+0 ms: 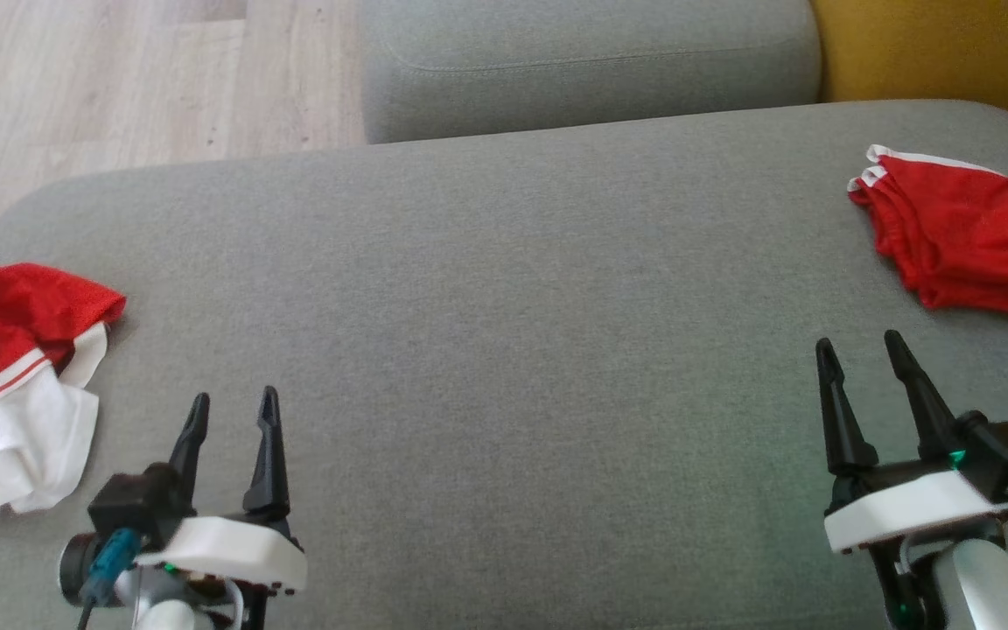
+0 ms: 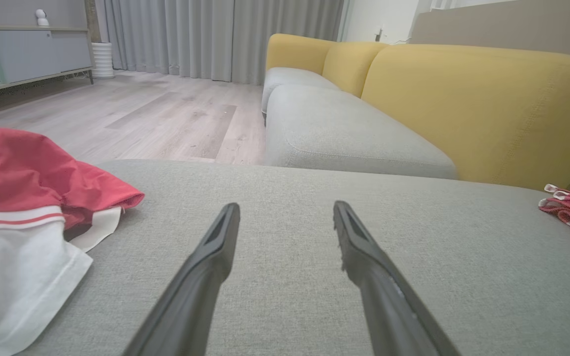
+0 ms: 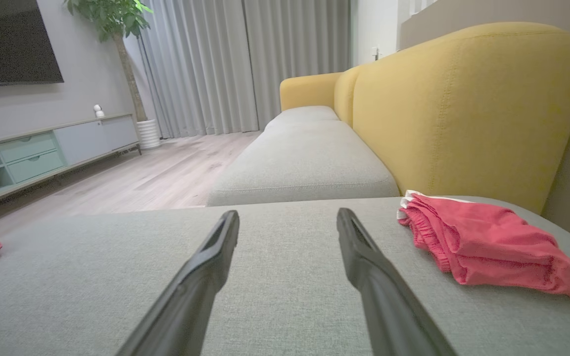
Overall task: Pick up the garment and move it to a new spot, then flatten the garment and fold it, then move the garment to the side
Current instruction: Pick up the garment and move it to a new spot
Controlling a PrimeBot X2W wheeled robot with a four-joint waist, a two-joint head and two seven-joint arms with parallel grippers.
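Jaws of the left gripper point(image 1: 234, 395) and the right gripper point(image 1: 857, 339) stood fully apart over the grey sofa cushion point(image 1: 504, 289), grasping nothing. The crumpled red-and-white garment point(image 1: 14, 367) lay at the cushion's left edge, near the left gripper but apart from it. A folded red garment point(image 1: 959, 245) lay at the far right corner.
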